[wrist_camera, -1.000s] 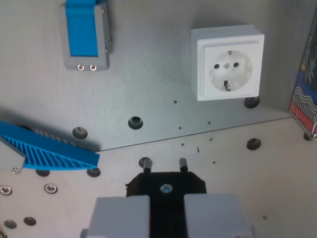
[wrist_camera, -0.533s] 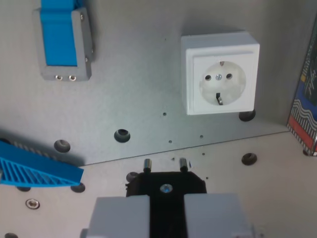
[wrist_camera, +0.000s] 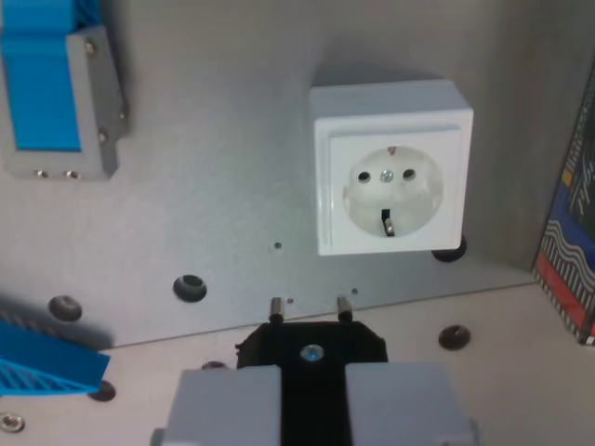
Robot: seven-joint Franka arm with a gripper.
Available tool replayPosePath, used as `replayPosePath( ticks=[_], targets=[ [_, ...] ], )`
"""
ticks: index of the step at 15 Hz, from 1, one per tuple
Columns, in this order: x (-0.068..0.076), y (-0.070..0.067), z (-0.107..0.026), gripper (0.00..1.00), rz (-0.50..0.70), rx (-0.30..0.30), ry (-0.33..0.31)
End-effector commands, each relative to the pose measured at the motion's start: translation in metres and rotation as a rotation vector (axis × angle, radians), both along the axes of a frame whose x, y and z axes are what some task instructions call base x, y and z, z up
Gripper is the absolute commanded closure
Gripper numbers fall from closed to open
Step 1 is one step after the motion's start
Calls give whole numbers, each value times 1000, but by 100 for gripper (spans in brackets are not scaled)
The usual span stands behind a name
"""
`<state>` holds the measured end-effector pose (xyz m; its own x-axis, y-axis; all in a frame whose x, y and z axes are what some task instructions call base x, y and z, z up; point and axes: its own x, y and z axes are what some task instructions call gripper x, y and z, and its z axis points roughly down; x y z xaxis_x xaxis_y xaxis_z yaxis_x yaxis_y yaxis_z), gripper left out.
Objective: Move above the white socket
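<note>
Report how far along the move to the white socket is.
Done: the gripper holds the black plug, its two pins pointing up the wrist view. In hand: lining up with the white socket, which sits above and toward the wrist view's right of the pins. Left: bringing the plug over the socket face; the pins are not yet in line with its holes.

This is a robotics lab or test bench rather than a home. The desk (wrist_camera: 232,186) is a bare grey metal plate drilled with rows of mounting holes and screw heads. A white socket (wrist_camera: 390,181) sits bolted on it as a loose box, not set in a wall. Beside it stand grey-and-blue printed fixtures (wrist_camera: 56,93), one at the wrist view's upper left, another blue ribbed piece (wrist_camera: 42,358) at lower left.
</note>
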<state>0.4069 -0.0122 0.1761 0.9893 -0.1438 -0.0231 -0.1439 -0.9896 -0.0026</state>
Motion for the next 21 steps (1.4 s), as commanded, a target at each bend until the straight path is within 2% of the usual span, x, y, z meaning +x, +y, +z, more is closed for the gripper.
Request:
replayPosePath(
  ticks=[1,11,21],
  targets=[
    [-3,-10,-17,100,28,-14,-87],
    [-8,-26,-52,100,36,-23,-100],
    [-12,-35,-71,100,36,-27,-106]
  ],
)
